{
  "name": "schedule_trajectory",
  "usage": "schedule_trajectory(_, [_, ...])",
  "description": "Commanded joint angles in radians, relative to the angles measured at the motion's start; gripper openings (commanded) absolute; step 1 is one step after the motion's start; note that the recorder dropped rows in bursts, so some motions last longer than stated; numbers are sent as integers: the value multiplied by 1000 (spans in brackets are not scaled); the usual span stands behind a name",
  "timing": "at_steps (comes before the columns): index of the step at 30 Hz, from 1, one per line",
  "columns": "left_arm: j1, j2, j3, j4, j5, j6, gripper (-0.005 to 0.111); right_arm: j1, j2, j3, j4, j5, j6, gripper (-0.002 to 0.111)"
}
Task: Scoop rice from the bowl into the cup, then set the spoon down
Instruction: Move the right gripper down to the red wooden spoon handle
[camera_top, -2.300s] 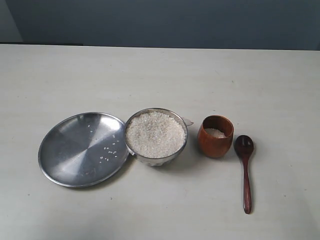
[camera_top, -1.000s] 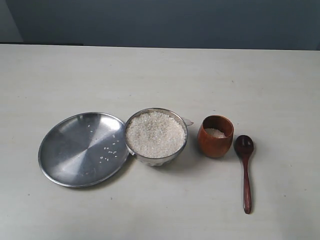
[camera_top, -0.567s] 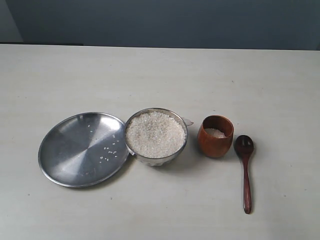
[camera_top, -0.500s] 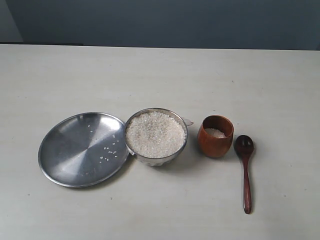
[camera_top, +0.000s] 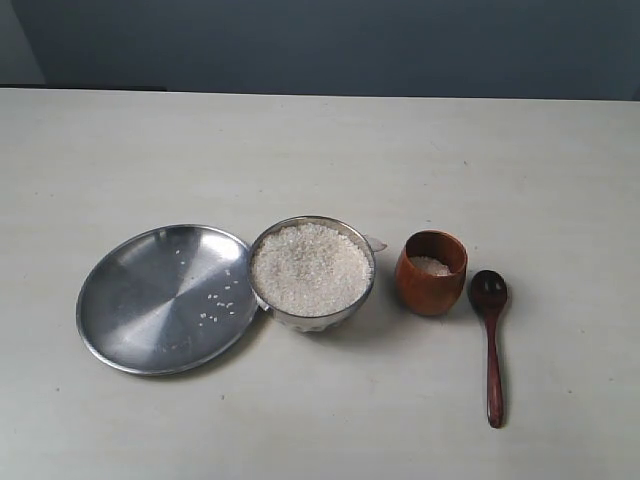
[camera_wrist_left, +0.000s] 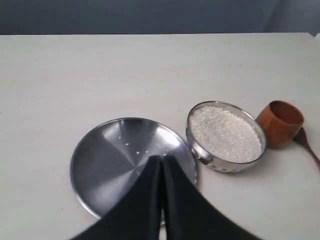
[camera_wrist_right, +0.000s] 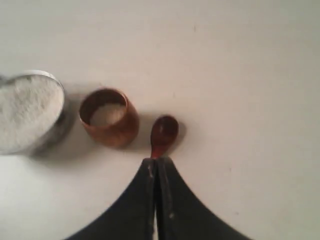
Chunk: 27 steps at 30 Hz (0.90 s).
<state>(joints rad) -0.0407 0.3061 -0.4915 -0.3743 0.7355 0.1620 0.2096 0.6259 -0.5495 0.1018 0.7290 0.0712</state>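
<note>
Pale tabletop (camera_top: 300, 140), dark wall behind. Found bowl (camera_top: 312, 321) heaped with rice (camera_top: 310, 268), cup (camera_top: 430, 278) just beside, spoon (camera_top: 492, 350) flat on tabletop next to cup, likely staged for right gripper (camera_wrist_right: 156, 161). Noted left gripper (camera_wrist_left: 161, 159) and right gripper pinched closed, empty, right still well short of spoon handle.

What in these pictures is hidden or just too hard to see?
Right wrist view: the spoon has its handle hidden behind the right gripper; the bowl is cut by the edge.
Left wrist view: the left gripper covers part of the plate.
Exterior view: neither arm shows.
</note>
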Motion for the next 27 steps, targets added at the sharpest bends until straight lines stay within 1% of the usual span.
schedule_trajectory(1, [-2,8,-7,97,-14,6,0,3,155,-13,13,63,-18,0])
schedule_trajectory(4, [-2,8,7,131,-5,6,0,3,259,-13,68,39,-23,0])
schedule_trajectory(9, [-2,8,38,133,-9,6,0,3,401,-13,196,15,-158,0])
schedule_trajectory(16, [-2,8,38,147,-80,6,0,3,523,-13,220,-30,-169,0])
schedule_trajectory(20, [-2,8,38,145,-78,6,0,3,557,-13,225,-55,-174,0])
schedule_trajectory(23, [-2,8,47,145,-78,6,0,3,585,-13,223,-65,-177,7])
schedule_trajectory(27, [-2,8,51,145,-84,6,0,3,625,-13,227,-68,-191,25])
